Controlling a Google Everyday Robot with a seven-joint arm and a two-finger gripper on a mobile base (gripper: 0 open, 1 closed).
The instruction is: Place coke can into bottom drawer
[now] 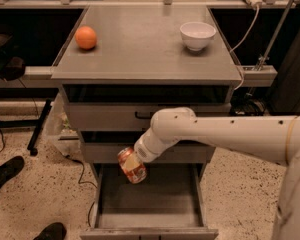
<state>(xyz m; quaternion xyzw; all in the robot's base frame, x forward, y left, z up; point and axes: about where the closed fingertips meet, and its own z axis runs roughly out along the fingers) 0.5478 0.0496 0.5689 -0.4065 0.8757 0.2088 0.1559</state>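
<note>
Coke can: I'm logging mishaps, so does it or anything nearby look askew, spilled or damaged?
Only the coke can is askew: it hangs tilted in the gripper, above the open bottom drawer. No spill shows; the orange and bowl sit normally on top.
</note>
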